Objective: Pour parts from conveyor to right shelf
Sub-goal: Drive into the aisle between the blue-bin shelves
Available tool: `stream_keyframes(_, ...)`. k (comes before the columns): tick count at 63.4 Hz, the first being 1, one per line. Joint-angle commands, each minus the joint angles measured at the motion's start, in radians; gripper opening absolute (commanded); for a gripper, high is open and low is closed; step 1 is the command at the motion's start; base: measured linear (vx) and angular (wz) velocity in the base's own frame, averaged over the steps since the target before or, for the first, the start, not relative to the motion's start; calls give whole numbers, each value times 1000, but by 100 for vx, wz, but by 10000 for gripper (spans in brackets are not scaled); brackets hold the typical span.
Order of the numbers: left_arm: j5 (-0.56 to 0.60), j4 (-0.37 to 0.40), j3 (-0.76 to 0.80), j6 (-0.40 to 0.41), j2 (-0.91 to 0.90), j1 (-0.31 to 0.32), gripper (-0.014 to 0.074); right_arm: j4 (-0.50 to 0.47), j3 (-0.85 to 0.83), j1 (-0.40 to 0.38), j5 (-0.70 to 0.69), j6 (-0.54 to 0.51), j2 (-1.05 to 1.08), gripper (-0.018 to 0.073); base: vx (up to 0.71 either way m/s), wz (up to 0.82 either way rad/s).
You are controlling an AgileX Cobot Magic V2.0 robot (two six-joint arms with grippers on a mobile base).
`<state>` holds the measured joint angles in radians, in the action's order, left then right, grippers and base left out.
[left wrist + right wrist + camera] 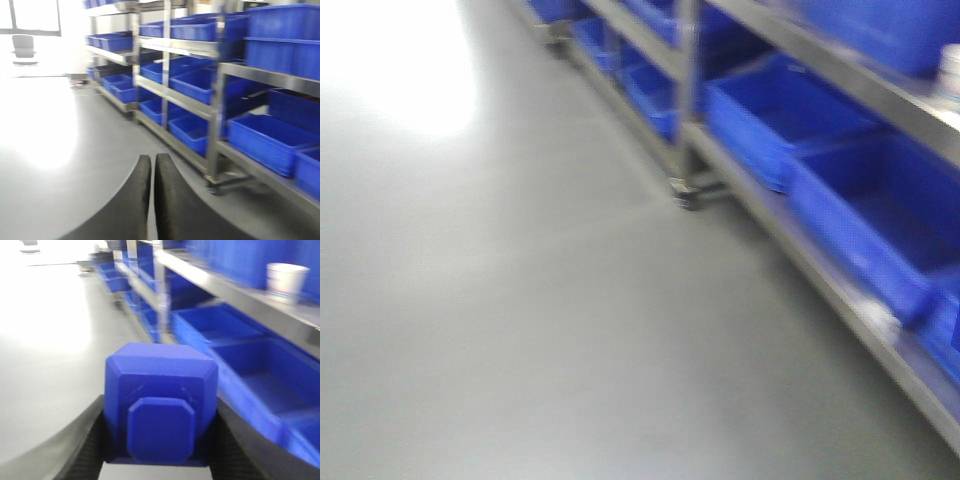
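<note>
A bright-blue block (160, 410) with a raised knob facing the camera fills the lower middle of the right wrist view. My right gripper (160, 440) is shut on it, a black finger pressing each side. The right shelf (280, 305), a steel rack holding large blue bins, runs along the right of that view and appears in the front view as the shelf (840, 260). In the left wrist view my left gripper (152, 165) hangs over the grey floor, its black fingers (170, 200) pressed together with nothing between them. The conveyor is out of view.
Blue bins (880, 220) sit in the rack's lower lanes. The rack stands on a caster foot (688, 192). A white paper cup (285, 277) rests on an upper beam. Grey floor (520, 300) stretches to the left, with bright glare. An office chair (23, 50) stands far back.
</note>
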<state>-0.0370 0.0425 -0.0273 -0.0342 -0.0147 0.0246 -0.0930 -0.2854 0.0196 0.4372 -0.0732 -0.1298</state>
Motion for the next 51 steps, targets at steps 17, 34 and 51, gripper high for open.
stream_keyframes(17, 77, 3, -31, 9, -12, 4, -6, 0, -26, -3, -78, -3, -11, -8, 20, 85)
stream_keyframes(34, 77, 3, -31, 9, -12, 4, -6, 0, -26, -3, -78, -3, -11, -8, 17, 51)
stream_keyframes(51, 77, 3, -31, 9, -12, 4, -6, 0, -26, -3, -78, -3, -11, -8, 27, 9)
